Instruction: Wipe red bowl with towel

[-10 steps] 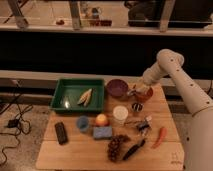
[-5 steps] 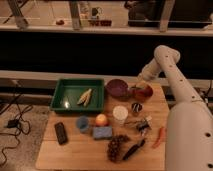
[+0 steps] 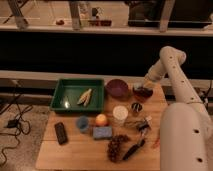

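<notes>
The red bowl (image 3: 143,94) sits on the wooden table (image 3: 75,152) at its back right, just right of the darker purple bowl (image 3: 117,88). My gripper (image 3: 144,86) reaches in from the right and hangs right over the red bowl, at or just inside its rim, covering part of it. I cannot make out a towel; whatever is at the gripper's tip is hidden against the bowl.
A green tray (image 3: 65,92) with a yellowish item (image 3: 85,96) stands at the back left. A white cup (image 3: 120,114), orange (image 3: 101,119), blue cup (image 3: 82,123), blue sponge (image 3: 102,132), black remote (image 3: 61,133), dark cluster (image 3: 116,146) and small tools (image 3: 144,124) lie in front. My arm (image 3: 182,100) fills the right side.
My arm's elbow has swung upward and its bulk has come nearer on the right. The gripper stays over the red bowl, shifting only slightly.
</notes>
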`<control>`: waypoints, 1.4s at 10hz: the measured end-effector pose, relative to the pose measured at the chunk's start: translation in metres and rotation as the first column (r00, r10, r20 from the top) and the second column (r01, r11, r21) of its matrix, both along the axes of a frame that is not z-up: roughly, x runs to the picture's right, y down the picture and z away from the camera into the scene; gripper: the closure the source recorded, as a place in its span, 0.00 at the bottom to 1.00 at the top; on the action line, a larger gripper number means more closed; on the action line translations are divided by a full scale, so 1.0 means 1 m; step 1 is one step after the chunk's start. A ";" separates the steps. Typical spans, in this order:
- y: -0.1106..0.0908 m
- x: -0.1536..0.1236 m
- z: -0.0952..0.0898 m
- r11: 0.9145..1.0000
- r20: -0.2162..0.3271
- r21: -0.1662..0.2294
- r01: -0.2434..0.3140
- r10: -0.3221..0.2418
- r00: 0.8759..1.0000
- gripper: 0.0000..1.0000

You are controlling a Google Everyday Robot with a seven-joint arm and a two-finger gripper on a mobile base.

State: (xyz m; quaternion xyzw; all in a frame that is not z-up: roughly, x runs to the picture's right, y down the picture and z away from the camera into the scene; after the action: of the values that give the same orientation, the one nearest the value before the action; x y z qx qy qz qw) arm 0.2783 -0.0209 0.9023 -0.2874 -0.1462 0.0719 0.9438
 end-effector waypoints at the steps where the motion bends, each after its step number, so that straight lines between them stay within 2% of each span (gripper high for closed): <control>1: 0.004 0.007 0.000 1.000 -0.011 -0.005 -0.005 0.005 1.000 0.80; 3: 0.015 0.021 -0.003 1.000 -0.027 -0.019 -0.013 0.012 1.000 0.80; 8: 0.031 0.018 -0.022 1.000 -0.015 -0.017 -0.014 0.014 1.000 0.80; 14: 0.027 -0.026 -0.016 1.000 0.052 -0.028 -0.001 0.003 0.999 0.80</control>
State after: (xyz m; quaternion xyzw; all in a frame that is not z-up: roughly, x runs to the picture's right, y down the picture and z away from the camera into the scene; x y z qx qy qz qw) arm 0.2519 0.0063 0.8865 -0.3021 -0.1698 0.0674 0.9356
